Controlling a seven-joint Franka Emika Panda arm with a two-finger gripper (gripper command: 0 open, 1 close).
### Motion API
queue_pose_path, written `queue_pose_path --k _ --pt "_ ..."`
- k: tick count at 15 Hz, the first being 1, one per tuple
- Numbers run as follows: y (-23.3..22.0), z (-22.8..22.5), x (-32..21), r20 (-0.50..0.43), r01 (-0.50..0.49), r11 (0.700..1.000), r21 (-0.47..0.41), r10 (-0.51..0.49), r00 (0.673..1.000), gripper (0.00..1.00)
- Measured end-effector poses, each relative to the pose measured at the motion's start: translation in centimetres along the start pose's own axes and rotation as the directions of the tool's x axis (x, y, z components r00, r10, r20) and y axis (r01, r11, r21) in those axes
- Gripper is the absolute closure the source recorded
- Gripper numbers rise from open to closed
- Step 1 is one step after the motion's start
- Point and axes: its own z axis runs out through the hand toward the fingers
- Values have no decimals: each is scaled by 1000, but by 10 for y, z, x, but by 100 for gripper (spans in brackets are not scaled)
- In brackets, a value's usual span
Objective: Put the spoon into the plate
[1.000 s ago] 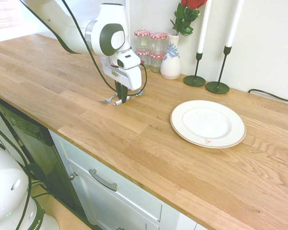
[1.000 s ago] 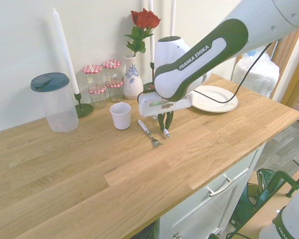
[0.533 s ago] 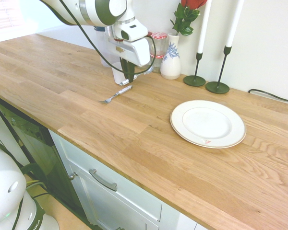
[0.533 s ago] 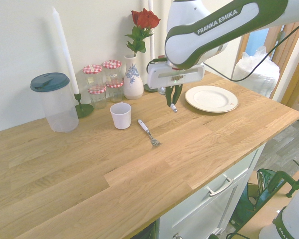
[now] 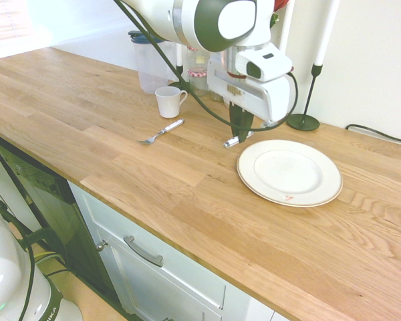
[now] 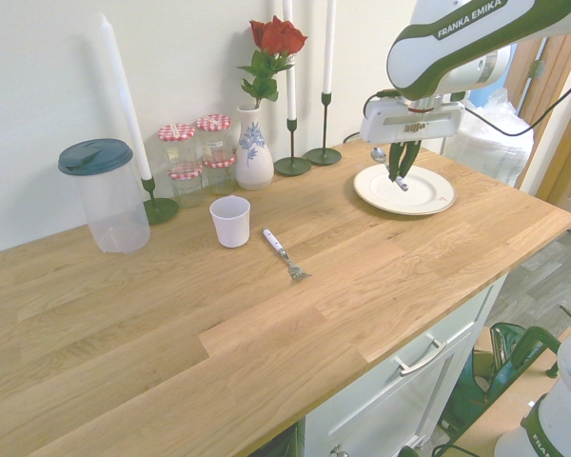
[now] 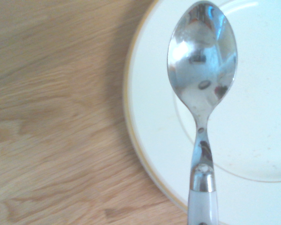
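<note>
While the fork (image 5: 161,132) is lying back on the worktop (image 5: 187,187) near the cup (image 5: 169,101), the gripper (image 5: 240,136) is pinching the spoon (image 5: 231,142) and hanging at the near rim of the plate (image 5: 289,172). It has carried the spoon up off the wood and across within the last second, so only lowering and release seem to remain. Its fingertips are hard to make out behind the handle.
</note>
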Motion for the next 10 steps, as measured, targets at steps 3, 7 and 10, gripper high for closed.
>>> queue_pose_path --k 3,7,10 --pt "8 19 32 9 -15 1000 -9 15 1000 100" --pt "9 44 58 19 -16 1000 -19 16 1000 100" --pt "3 62 64 21 -15 1000 -11 15 1000 100"
